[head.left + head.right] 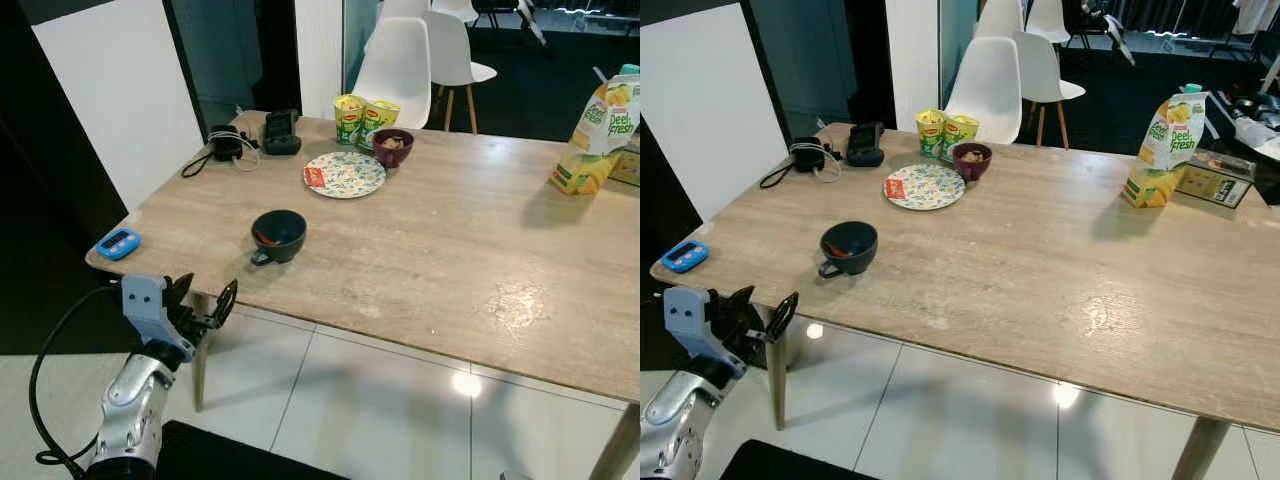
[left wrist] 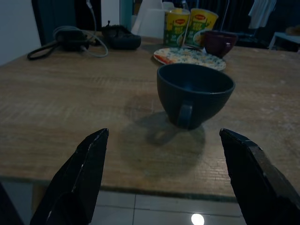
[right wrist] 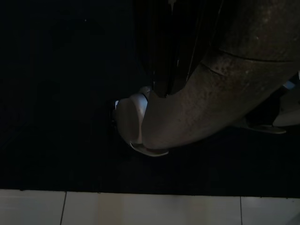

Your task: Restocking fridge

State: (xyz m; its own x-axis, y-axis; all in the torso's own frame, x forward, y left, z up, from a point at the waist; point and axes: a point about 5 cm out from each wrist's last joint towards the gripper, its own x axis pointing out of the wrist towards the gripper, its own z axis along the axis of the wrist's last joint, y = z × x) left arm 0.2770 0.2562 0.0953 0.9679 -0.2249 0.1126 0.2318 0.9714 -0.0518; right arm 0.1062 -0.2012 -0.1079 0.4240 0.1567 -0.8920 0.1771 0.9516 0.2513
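My left gripper (image 1: pixel 205 303), lower left, wide open, empty; aimed low, it could strike the table (image 1: pixel 420 290) edge before the dark cup (image 1: pixel 278 236).

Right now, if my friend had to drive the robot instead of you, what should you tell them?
Left gripper: open, empty, held just off the near table edge, aimed at the dark cup.
Right gripper: arm hangs idle; its wrist view is too dark to read.
Things on the table: the cup near the front, handle facing the gripper; juice carton at the far right; two noodle cups behind the patterned plate and the small maroon bowl.
Done: nothing picked up yet.
Left: grasp the items and carry them to the fridge.
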